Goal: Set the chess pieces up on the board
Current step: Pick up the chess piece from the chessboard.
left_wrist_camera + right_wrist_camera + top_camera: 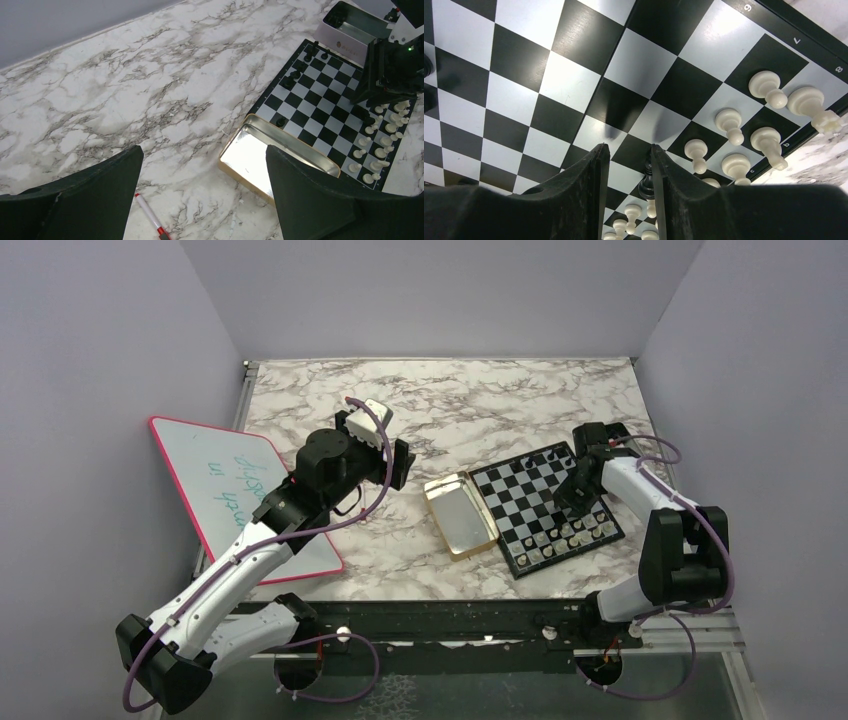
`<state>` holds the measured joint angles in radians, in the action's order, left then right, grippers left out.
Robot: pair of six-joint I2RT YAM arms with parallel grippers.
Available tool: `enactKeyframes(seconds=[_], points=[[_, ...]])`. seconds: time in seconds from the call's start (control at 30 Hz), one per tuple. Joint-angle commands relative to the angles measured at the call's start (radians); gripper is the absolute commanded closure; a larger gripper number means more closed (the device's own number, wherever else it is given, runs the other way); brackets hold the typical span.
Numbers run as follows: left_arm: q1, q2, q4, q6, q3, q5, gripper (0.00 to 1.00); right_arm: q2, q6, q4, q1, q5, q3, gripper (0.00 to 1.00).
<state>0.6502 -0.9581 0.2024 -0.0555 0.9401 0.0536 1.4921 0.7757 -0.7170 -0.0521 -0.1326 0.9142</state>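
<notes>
Over the white side of the small black-and-grey chequered board (574, 80), the right tool (629, 150) hangs, jaws narrowly parted around a tiny black chessman (647, 181); we cannot tell whether it grips. Lying among pale chessmen (730, 125), it is presumably misplaced. The left tool (204, 152) waits, spread wide.

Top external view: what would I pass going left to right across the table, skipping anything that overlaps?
Pink-rimmed whiteboard → left tool → gold tin → board.
</notes>
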Motion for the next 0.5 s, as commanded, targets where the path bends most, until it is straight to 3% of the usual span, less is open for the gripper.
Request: enactKeyframes(seconds=[0.0, 0.47], points=[[0.004, 0.008, -0.032, -0.003, -0.007, -0.011, 0.07, -0.006, 0.045, -0.021, 0.004, -0.02, -0.011, 0.59], [0.005, 0.003, -0.032, -0.003, -0.007, -0.01, 0.07, -0.01, 0.059, -0.046, 0.003, -0.019, -0.011, 0.6]])
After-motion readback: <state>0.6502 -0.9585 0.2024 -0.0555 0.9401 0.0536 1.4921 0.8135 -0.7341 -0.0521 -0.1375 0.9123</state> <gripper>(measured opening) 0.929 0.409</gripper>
